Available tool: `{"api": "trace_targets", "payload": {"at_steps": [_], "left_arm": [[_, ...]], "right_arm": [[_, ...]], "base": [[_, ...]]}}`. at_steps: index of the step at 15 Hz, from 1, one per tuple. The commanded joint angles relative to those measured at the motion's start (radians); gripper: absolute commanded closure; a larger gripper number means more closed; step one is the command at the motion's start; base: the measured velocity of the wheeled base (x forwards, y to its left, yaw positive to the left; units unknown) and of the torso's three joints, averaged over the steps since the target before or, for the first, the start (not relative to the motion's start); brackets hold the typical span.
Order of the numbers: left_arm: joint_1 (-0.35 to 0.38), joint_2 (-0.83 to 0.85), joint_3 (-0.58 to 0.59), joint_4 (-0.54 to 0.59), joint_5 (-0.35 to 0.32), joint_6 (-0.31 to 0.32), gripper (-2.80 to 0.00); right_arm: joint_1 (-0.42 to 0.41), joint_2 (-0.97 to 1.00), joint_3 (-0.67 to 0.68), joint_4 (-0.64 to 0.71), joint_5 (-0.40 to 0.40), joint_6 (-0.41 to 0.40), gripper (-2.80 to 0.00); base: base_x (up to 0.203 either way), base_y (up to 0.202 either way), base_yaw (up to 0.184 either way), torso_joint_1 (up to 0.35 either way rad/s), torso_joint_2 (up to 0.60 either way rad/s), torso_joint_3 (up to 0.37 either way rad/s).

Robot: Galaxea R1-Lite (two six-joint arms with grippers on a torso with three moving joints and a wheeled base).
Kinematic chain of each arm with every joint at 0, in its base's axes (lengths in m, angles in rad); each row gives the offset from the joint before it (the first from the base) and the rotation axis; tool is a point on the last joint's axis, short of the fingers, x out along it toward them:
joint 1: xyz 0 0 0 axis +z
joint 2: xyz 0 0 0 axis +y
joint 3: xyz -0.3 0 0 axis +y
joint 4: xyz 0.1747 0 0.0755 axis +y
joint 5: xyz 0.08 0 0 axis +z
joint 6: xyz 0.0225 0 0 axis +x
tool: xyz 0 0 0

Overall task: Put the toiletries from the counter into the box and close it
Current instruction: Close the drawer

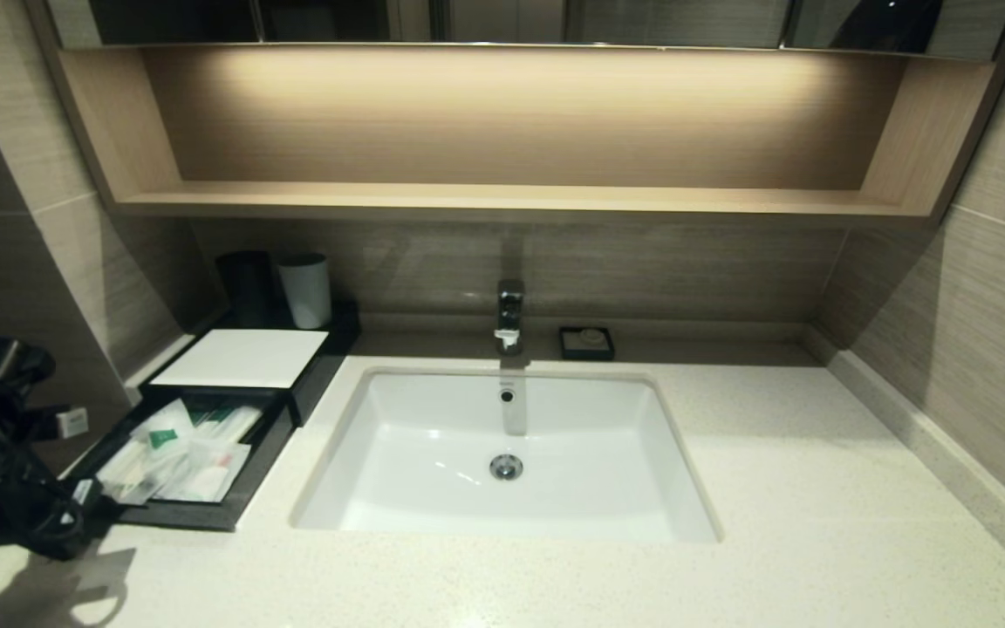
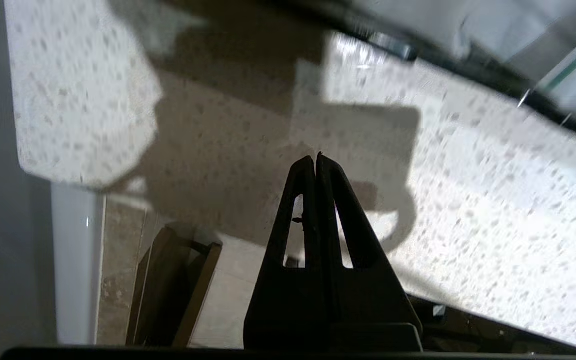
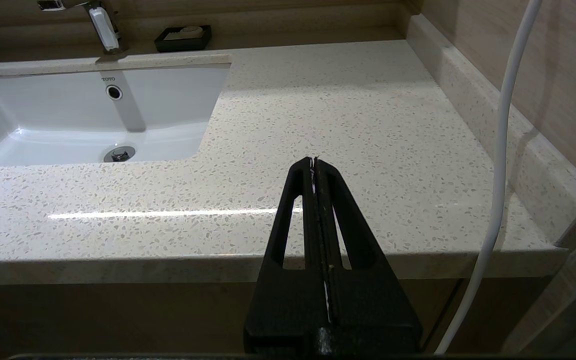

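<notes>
Now my left tool [image 2: 316, 159] sits pinched together and empty, low over the counter [image 2: 468, 210] at the drawer's [image 1: 232, 510] front lip, ready to push.

Just beyond its tips the drawer of the box [image 1: 241, 358] stands pulled out, toiletries [image 1: 180, 453] heaped inside; I see none on the stone. I judge closing is what remains, so I'd keep both fingers together, set them square on the front edge and push straight toward the wall, watching that no wrapper rides up and jams. My right tool [image 3: 314, 161], also together and empty, waits off the counter's near edge, well apart.
</notes>
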Motion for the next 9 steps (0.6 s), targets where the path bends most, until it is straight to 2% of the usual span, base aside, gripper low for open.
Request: {"api": "trace_targets", "payload": {"at_steps": [1,6,9], "left_arm": [[0.000,0.044,-0.025,-0.031,-0.023,0.001,0.00],[-0.001,0.065,-0.033,-0.134,-0.027,0.007,0.00],[-0.001,0.077,-0.037,-0.171,-0.052,0.031,0.00]], "right_arm": [[0.000,0.000,0.000,-0.001,-0.001,0.001,0.00],[0.000,0.000,0.000,0.000,-0.001,0.001,0.00],[0.000,0.000,0.000,-0.001,-0.001,0.001,0.00]], "base": [[0.000,0.000,0.000,0.000,0.00,0.000],[0.000,0.000,0.000,0.000,0.00,0.000],[0.000,0.000,0.000,0.000,0.00,0.000]]}}
